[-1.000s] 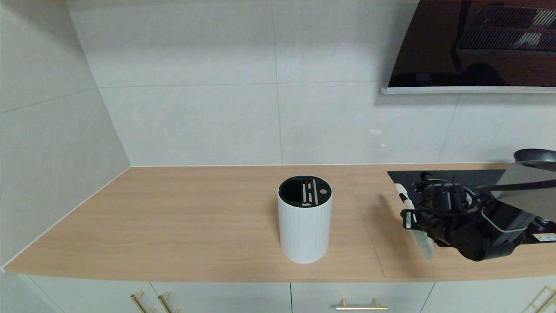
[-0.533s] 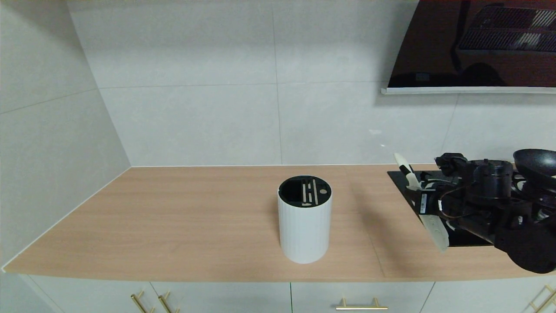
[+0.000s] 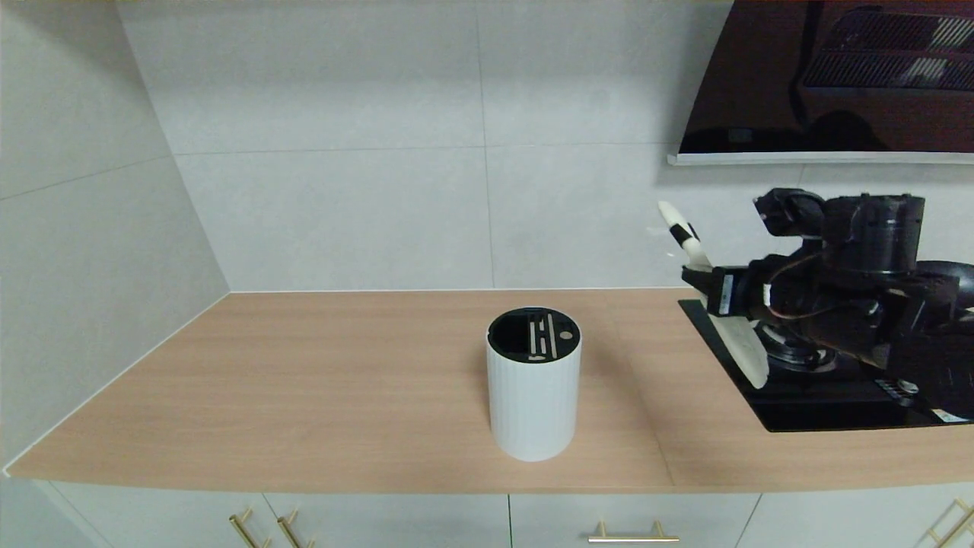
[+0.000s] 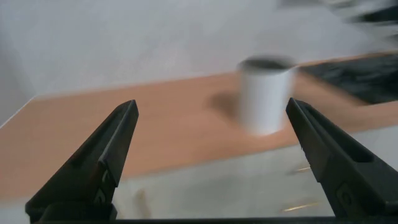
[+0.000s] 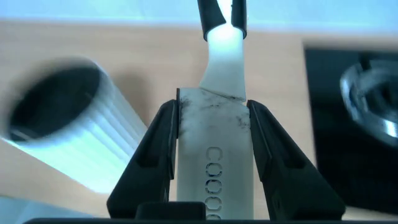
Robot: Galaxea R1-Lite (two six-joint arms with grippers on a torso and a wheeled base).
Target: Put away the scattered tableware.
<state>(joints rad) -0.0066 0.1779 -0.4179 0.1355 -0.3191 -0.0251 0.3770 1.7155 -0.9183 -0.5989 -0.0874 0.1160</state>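
Note:
A white ribbed cylinder holder (image 3: 533, 396) with a black slotted top stands upright mid-counter; it also shows in the wrist views (image 4: 264, 93) (image 5: 68, 124). My right gripper (image 3: 711, 285) is shut on a white knife (image 3: 742, 346), held in the air over the hob's left edge, to the right of the holder. The handle points up toward the wall and the blade slants down. In the right wrist view the knife (image 5: 214, 143) sits clamped between both fingers (image 5: 155, 162). My left gripper (image 4: 208, 162) is open and holds nothing, out in front of the counter facing the holder.
A black hob (image 3: 822, 403) is set into the wooden counter (image 3: 342, 380) at the right, under a dark range hood (image 3: 829, 76). Tiled walls close the back and left. The counter's front edge runs above cabinet fronts with gold handles (image 3: 633, 536).
My right gripper has risen with the knife from just above the counter by the hob to well above it, and shifted slightly away from the back wall. The holder has not moved.

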